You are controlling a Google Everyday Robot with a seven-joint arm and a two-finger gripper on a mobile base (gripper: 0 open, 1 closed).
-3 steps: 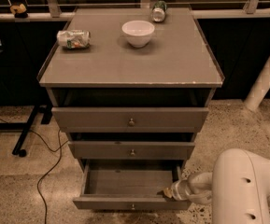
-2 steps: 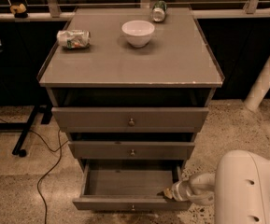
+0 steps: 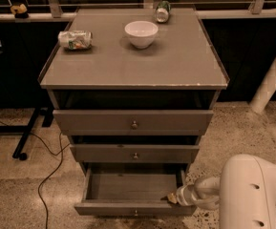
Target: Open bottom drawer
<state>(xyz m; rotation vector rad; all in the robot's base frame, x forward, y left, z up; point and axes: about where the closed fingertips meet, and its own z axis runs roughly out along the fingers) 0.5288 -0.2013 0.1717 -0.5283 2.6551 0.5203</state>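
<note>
The grey cabinet has three flat drawer fronts, each with a small round knob. The bottom drawer is pulled out, and its bare inside shows. The top drawer and the middle drawer stand slightly out. My white arm comes in from the lower right. The gripper is at the right front corner of the bottom drawer, at its rim.
On the cabinet top stand a white bowl, a crushed can lying at the left and a green can at the back. A black cable and a stand foot lie on the floor at left. A white post stands at right.
</note>
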